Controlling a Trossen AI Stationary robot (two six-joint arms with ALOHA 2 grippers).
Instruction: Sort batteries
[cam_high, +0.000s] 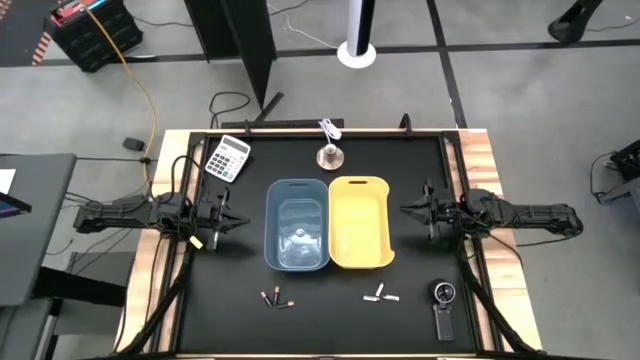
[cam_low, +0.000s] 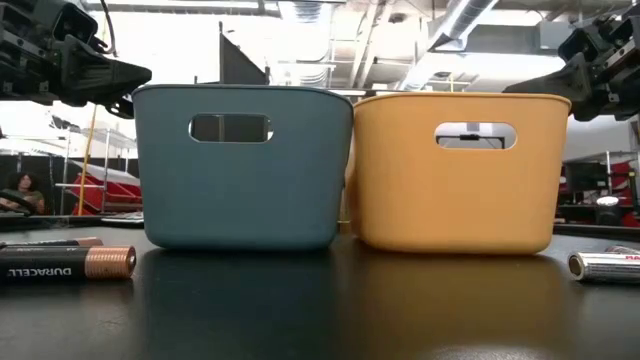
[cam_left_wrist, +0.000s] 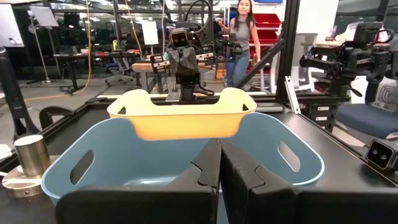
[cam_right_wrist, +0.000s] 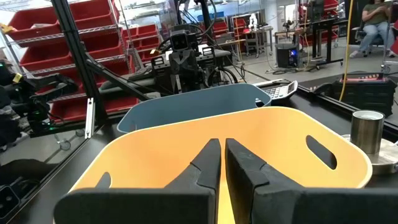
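Observation:
A blue bin (cam_high: 297, 225) and a yellow bin (cam_high: 359, 222) stand side by side at mid-table. Near the table's front edge lie three dark batteries (cam_high: 272, 299), one of which shows as a copper-tipped cell (cam_low: 65, 262) in the low view. White batteries (cam_high: 380, 295) lie in front of the yellow bin, and one silvery cell (cam_low: 605, 265) shows low. My left gripper (cam_high: 243, 222) hovers left of the blue bin, shut and empty. My right gripper (cam_high: 403, 209) hovers right of the yellow bin, shut and empty. In the wrist views both grippers' fingertips, left (cam_left_wrist: 220, 155) and right (cam_right_wrist: 222, 152), point at the bins.
A calculator (cam_high: 228, 157) lies at the far left and a small metal cylinder on a base (cam_high: 330, 155) stands behind the bins. A black round-dialled gadget with a handle (cam_high: 443, 305) lies near the front right. Wooden rails edge the black mat (cam_high: 240, 320). People show in the room behind.

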